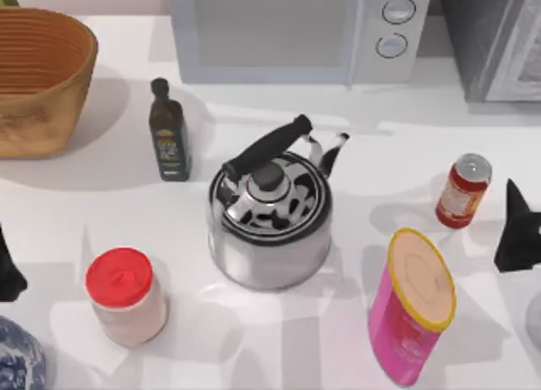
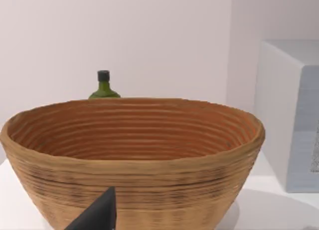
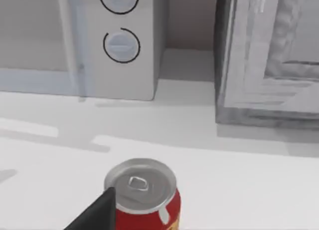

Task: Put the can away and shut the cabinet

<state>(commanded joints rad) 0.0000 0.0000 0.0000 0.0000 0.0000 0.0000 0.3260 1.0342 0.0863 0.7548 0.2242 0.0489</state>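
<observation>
White table (image 1: 406, 166), can (image 1: 462, 191) upright beside right gripper (image 1: 517, 229).

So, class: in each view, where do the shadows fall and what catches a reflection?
Top view: the kettle mirrors light and dark patches on its lid; the can casts a soft shadow to the left. Right wrist view: the can's silver top glints. Left wrist view: the basket shades the table beneath it.

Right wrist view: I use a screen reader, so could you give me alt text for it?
A red can with a silver pull-tab top stands on the white table, a dark fingertip of the right pincer beside it. Behind stand a microwave with two round dials and a grey cabinet.
</observation>
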